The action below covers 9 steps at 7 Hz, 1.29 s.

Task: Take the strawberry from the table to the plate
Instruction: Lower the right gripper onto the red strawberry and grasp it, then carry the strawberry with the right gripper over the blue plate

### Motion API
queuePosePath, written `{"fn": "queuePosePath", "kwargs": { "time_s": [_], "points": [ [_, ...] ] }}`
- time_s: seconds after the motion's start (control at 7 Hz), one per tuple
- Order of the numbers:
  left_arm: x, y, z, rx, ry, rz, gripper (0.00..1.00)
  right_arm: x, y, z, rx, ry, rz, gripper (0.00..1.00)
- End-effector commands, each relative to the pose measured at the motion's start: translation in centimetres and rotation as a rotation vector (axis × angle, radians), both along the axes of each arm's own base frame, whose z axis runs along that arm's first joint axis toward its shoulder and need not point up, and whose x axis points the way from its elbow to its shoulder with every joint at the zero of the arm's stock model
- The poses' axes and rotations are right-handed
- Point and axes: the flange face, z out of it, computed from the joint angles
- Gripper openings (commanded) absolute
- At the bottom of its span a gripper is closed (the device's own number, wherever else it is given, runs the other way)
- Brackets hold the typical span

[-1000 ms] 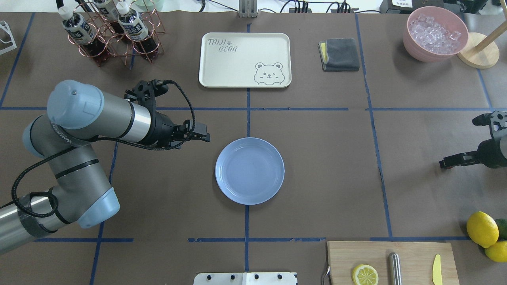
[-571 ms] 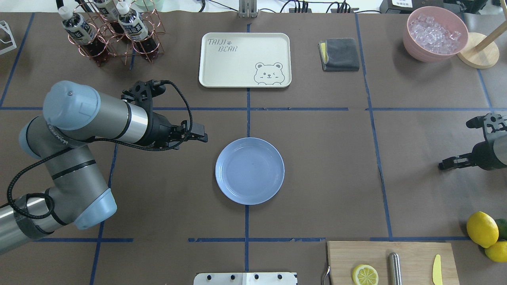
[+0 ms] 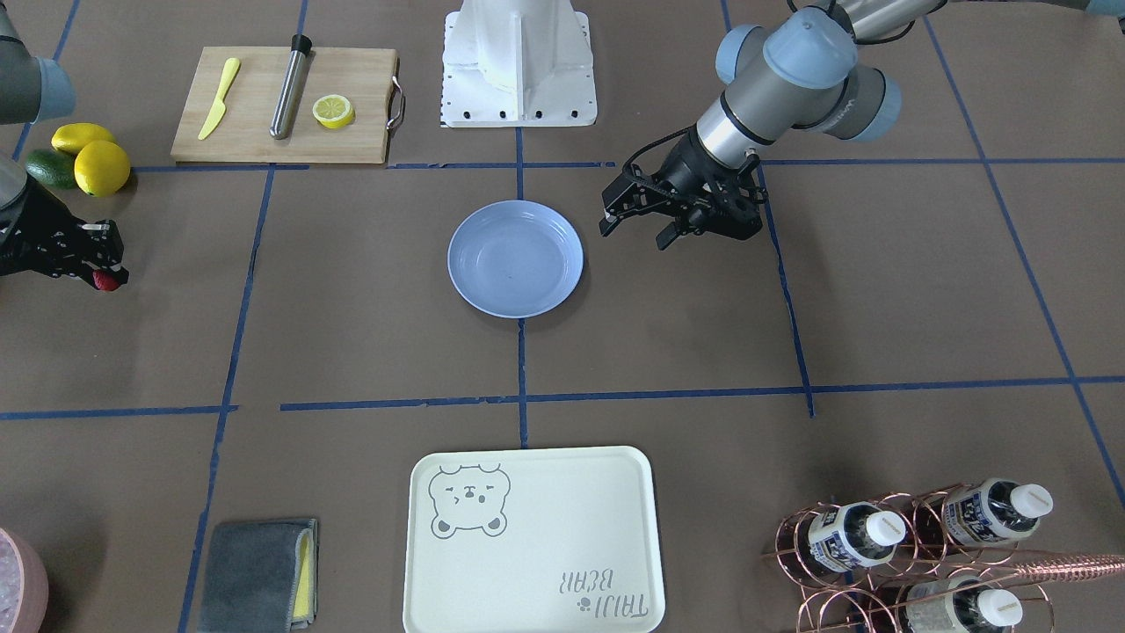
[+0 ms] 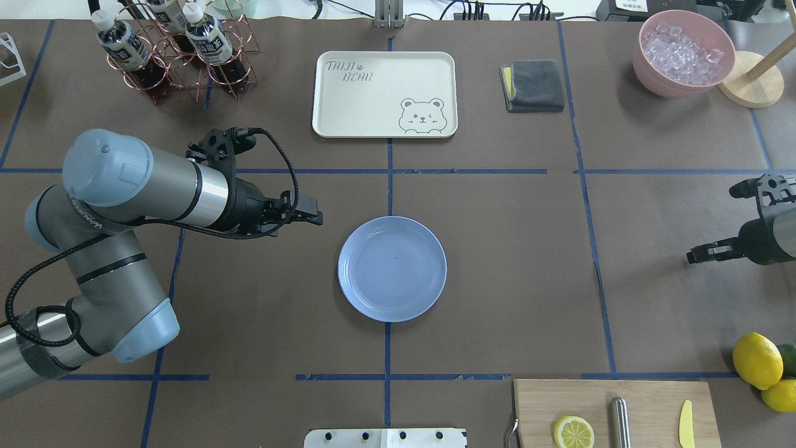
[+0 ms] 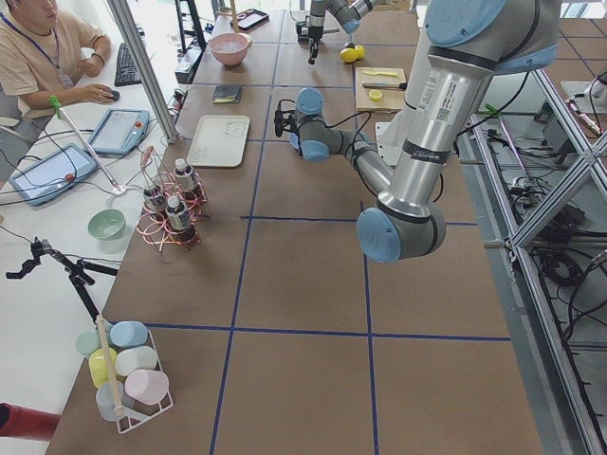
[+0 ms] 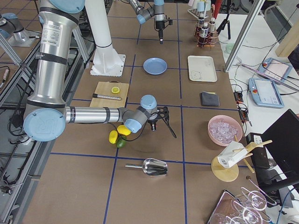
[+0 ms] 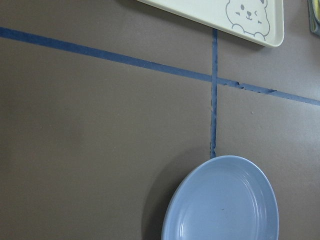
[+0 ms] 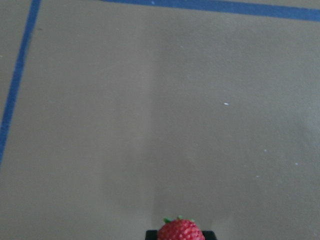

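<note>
The strawberry is a small red berry held at the tips of my right gripper, near the table's right edge and far from the plate. The right wrist view shows the strawberry at the bottom edge, above bare brown table. In the overhead view the berry is hidden under my right gripper. The pale-blue plate lies empty at the table's middle and also shows as the plate in the left wrist view. My left gripper hovers open just left of the plate.
A cream bear tray lies behind the plate, with a grey cloth and a pink ice bowl to its right. A bottle rack stands back left. Lemons and a cutting board sit front right.
My left arm has drawn back a little to the left, away from the plate. My right gripper has shifted slightly, now holding the strawberry.
</note>
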Motion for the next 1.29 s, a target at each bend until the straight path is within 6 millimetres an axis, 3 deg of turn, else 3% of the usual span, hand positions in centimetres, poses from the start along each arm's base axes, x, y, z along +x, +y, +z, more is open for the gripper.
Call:
{"fn": "queuePosePath", "kwargs": {
  "time_s": [0.0, 0.29, 0.43, 0.57, 0.71, 0.86, 1.0, 1.14],
  "points": [
    [-0.8, 0.0, 0.8, -0.001, -0.008, -0.003, 1.0, -1.2, -1.1, -5.8, 0.037, -0.082, 0.028, 0.0],
    [-2.4, -0.1, 1.9, 0.048, -0.027, -0.003, 1.0, -8.3, -2.0, -13.7, -0.061, -0.224, 0.088, 0.0],
    [-3.3, 0.3, 3.5, 0.081, -0.053, 0.008, 1.0, -12.9, -1.1, -17.3, -0.053, -0.268, 0.079, 0.0],
    [-5.0, -0.3, 4.4, 0.099, -0.069, -0.005, 1.0, -17.9, 0.0, -21.0, -0.076, -0.271, 0.107, 0.0],
    [-6.3, -0.3, 5.8, 0.123, -0.091, -0.004, 1.0, -23.3, 1.1, -26.9, -0.07, -0.208, 0.115, 0.0],
    [-6.9, 0.3, 6.4, 0.123, -0.097, -0.002, 1.0, -27.7, 2.9, -34.3, -0.084, -0.096, 0.11, 0.0],
    [-7.0, 0.3, 6.5, 0.122, -0.098, -0.002, 1.0, -32.1, 6.2, -37.9, -0.053, -0.023, 0.123, 0.0],
    [-7.2, 0.4, 6.8, 0.119, -0.102, -0.003, 1.0, -34.9, 7.6, -39.5, -0.099, -0.033, 0.188, 0.0]
  ]
}}
